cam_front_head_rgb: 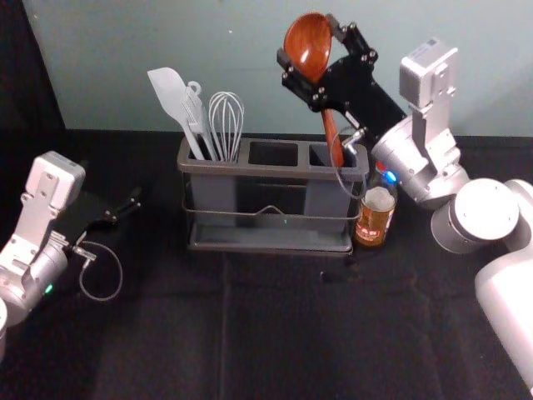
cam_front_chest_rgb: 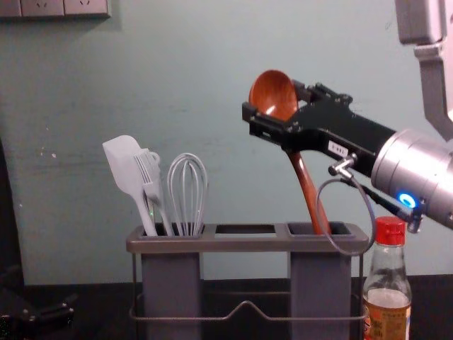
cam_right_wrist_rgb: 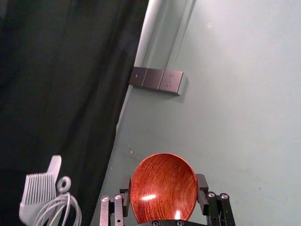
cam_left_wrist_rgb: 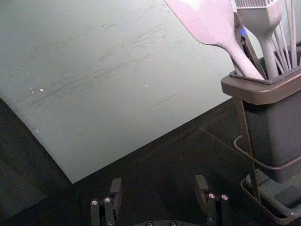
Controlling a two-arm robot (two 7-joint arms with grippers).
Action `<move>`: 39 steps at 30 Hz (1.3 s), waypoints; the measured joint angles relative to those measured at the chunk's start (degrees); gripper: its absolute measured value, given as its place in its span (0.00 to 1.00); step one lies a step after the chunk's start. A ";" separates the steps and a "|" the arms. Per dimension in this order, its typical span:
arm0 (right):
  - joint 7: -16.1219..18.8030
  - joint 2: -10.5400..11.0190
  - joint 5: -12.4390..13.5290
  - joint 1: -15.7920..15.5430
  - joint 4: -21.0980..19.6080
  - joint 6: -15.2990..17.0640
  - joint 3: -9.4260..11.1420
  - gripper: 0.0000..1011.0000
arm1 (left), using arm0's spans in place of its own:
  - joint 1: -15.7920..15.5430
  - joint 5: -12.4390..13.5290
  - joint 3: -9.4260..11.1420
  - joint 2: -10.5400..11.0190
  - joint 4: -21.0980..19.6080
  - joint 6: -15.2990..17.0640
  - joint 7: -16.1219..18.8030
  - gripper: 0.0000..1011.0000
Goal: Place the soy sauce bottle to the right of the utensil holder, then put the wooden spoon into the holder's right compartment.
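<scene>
My right gripper (cam_front_head_rgb: 310, 43) is above the utensil holder's right end, shut on the bowl of the wooden spoon (cam_front_head_rgb: 306, 52). In the right wrist view the right gripper (cam_right_wrist_rgb: 163, 195) has one finger on each side of the bowl (cam_right_wrist_rgb: 163, 186). The spoon's handle (cam_front_chest_rgb: 306, 185) slants down, its lower end inside the right compartment (cam_front_chest_rgb: 343, 229) of the holder (cam_front_chest_rgb: 233, 244). Close beside the holder's right end, the soy sauce bottle (cam_front_head_rgb: 376, 213) stands upright. My left gripper (cam_front_head_rgb: 131, 207) is left of the holder, open and holding nothing; the left wrist view shows the left gripper (cam_left_wrist_rgb: 158, 190) too.
A spatula (cam_front_chest_rgb: 127, 166), a brush (cam_front_chest_rgb: 151, 177) and a whisk (cam_front_chest_rgb: 187, 191) stand in the holder's left compartment. The wall (cam_front_head_rgb: 208, 50) rises behind the black-covered table (cam_front_head_rgb: 266, 325). A small dark item (cam_front_head_rgb: 340, 275) lies in front of the holder's right end.
</scene>
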 joint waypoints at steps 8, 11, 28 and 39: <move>-0.04 -0.06 -0.32 -0.65 1.28 -0.03 -0.21 0.83 | -0.01 0.00 0.00 0.00 0.00 0.00 0.00 0.99; -0.08 0.01 -0.34 -1.05 1.42 -0.02 -0.21 0.83 | 0.00 0.00 0.00 0.00 0.00 0.00 0.00 0.99; -0.47 0.38 -0.27 -3.36 0.81 0.26 0.22 0.83 | 0.00 0.00 0.00 0.00 0.00 0.00 0.00 0.99; -0.48 0.45 0.01 -4.46 0.03 -0.27 0.47 0.90 | 0.00 0.00 0.00 0.00 0.00 0.00 0.00 0.99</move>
